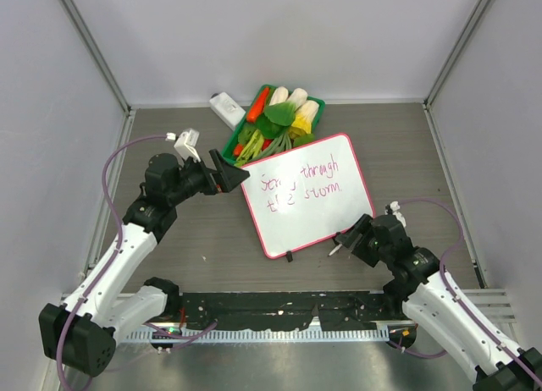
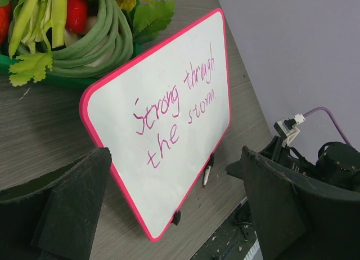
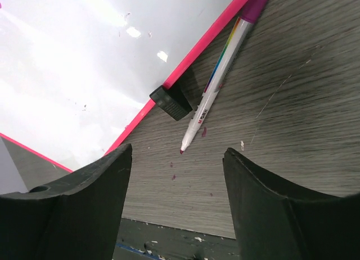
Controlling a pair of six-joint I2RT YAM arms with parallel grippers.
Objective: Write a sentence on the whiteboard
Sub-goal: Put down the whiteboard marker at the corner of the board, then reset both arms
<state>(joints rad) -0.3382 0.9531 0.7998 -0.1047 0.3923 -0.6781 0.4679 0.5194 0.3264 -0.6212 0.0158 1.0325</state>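
Note:
The whiteboard (image 1: pixel 315 223) lies tilted on the table, pink-rimmed, with the sentence (image 1: pixel 301 184) in magenta on its upper half. In the left wrist view the sentence (image 2: pixel 171 111) on the whiteboard (image 2: pixel 160 181) reads "Strong through the storm". A white marker (image 3: pixel 216 83) lies uncapped on the table along the board's near edge (image 3: pixel 185 63), tip toward me. My right gripper (image 3: pixel 177 153) hovers open just short of the marker's tip, holding nothing. My left gripper (image 1: pixel 229 174) stands open at the board's upper left corner, empty. The marker (image 1: pixel 336 249) shows beside my right gripper (image 1: pixel 350 239).
A green basket (image 1: pixel 315 101) of vegetables sits behind the board, with a small white block (image 1: pixel 227 109) to its left. Black clips (image 3: pixel 170 101) stick out from the board's near rim. Small magenta ink spots mark the table by the marker tip. Grey walls enclose three sides.

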